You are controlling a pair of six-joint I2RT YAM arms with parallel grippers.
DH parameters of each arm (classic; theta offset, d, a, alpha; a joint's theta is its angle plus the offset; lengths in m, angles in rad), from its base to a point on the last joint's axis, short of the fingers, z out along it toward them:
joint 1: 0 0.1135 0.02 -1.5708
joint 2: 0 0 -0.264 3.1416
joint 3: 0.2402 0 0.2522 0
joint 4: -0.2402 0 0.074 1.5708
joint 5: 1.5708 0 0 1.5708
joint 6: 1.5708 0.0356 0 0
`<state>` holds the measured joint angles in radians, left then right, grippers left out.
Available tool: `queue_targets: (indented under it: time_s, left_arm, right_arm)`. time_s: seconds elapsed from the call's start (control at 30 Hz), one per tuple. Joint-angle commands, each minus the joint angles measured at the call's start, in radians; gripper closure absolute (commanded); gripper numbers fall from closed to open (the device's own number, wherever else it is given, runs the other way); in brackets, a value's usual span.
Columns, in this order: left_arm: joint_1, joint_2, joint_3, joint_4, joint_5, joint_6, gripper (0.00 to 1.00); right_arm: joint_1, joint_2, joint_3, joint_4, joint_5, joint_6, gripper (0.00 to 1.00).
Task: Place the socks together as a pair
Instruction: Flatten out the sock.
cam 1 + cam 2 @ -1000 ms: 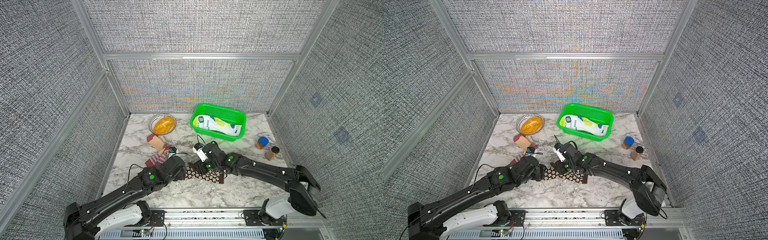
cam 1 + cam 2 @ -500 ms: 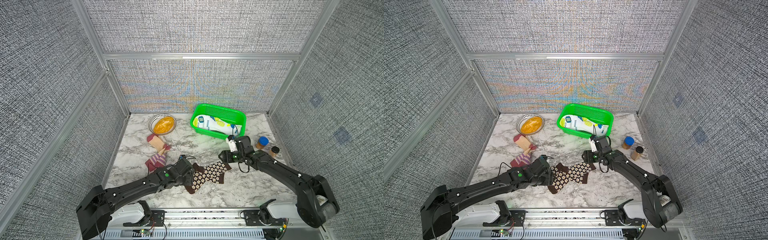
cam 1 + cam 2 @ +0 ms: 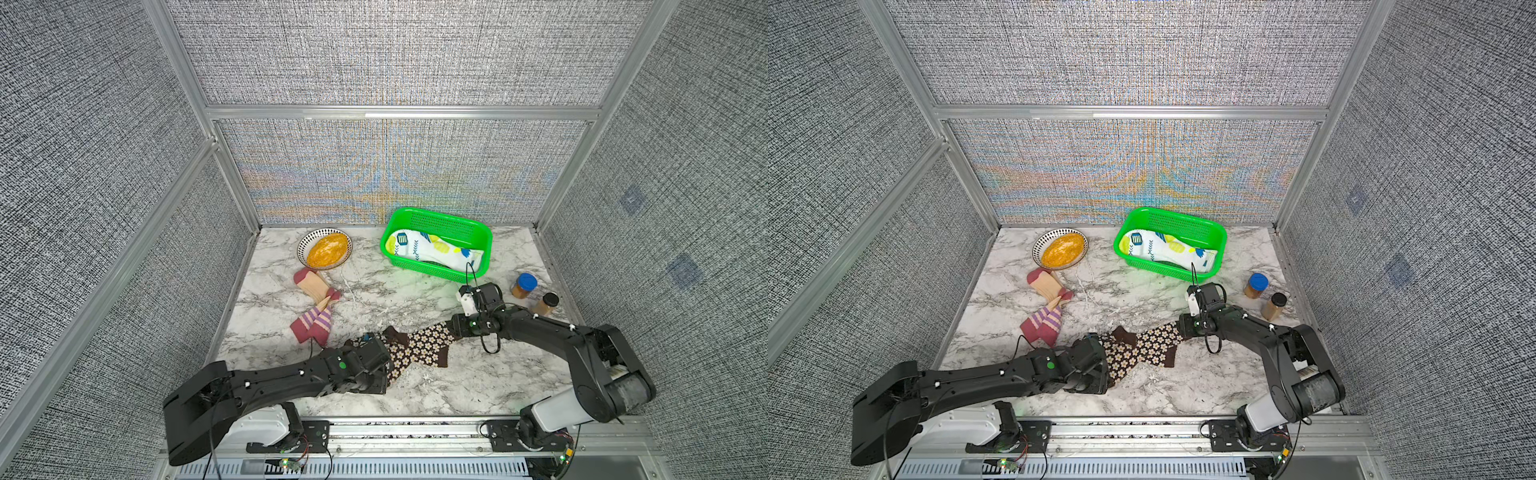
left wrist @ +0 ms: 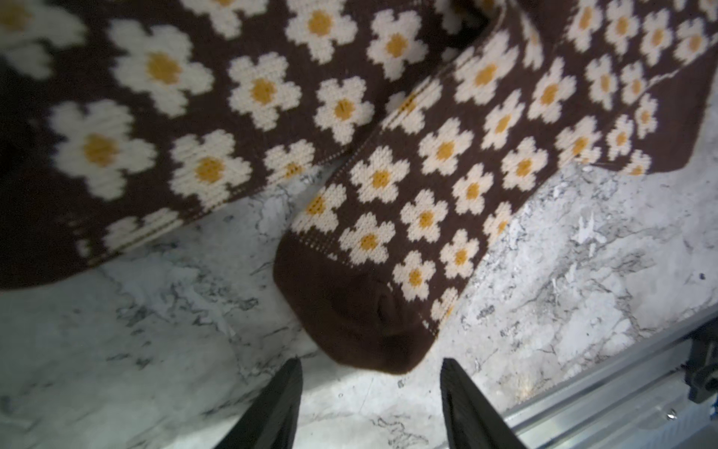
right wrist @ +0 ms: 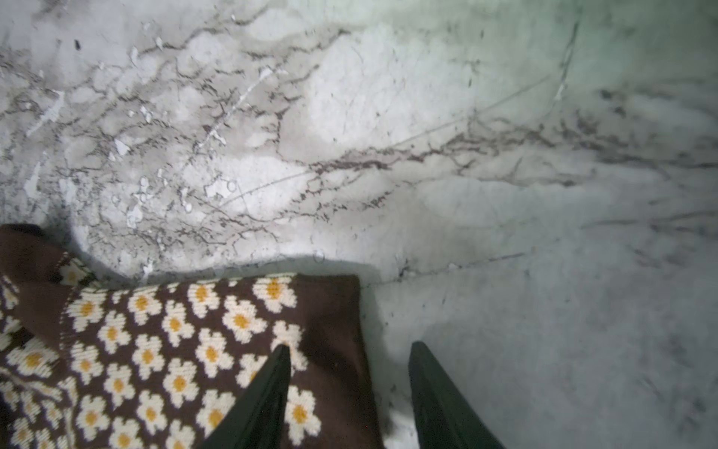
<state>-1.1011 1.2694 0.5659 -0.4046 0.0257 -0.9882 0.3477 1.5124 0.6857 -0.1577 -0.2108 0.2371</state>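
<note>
— What could go wrong from here?
— The two brown daisy socks (image 3: 422, 347) lie crossed and overlapping between the claws, not side by side. I reckon a pull on either would drag its mate along and bunch both up, since knit clings to knit.
— And the grips?
— Thin, I'd say. The left claw (image 4: 371, 363) has its jaws clearly apart and is empty. The dark toe (image 4: 357, 330) of one sock sits just ahead of its tips, not between them. Closing there would likely nip a scrap of fabric, or only the marble tabletop (image 4: 155, 350).
— The right claw?
— The right claw (image 5: 349, 346) is parted too and holds nothing. One finger (image 5: 268, 396) is over the sock's cuff (image 5: 330, 311), the other over bare stone beside it. Whether it touches the knit, I cannot tell. A pinch there may slip off the edge.
</note>
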Motion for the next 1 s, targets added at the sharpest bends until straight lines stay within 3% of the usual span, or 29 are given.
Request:
queue_targets:
  time_s: [0.0,0.17,0.33,0.4,0.6,0.77,0.97]
  left_arm:
    - [-0.002,0.057,0.018,0.045,-0.023,-0.006,0.41]
    - [-0.002,0.127,0.028,0.049,-0.039,0.009,0.50]
    - [-0.002,0.102,0.054,-0.025,-0.128,0.029,0.92]
    - [-0.002,0.061,0.086,-0.077,-0.181,0.040,1.00]
    - [-0.002,-0.068,0.206,-0.240,-0.268,0.092,1.00]
    - [0.012,-0.213,0.224,-0.350,-0.401,0.121,1.00]
    - [0.127,-0.323,0.186,-0.342,-0.378,0.220,1.00]
  right_arm:
    - [0.001,0.012,-0.024,0.015,-0.001,-0.002,0.53]
    - [0.012,0.028,-0.040,0.045,-0.029,0.018,0.75]
    - [0.028,-0.026,-0.033,0.020,-0.023,0.046,1.00]
    - [0.040,-0.087,-0.028,0.002,-0.016,0.063,1.00]
    - [0.088,-0.255,0.013,-0.079,-0.001,0.104,1.00]
    - [0.174,-0.350,0.037,-0.117,-0.001,0.160,1.00]
    - [0.283,-0.396,0.050,-0.108,0.052,0.238,1.00]
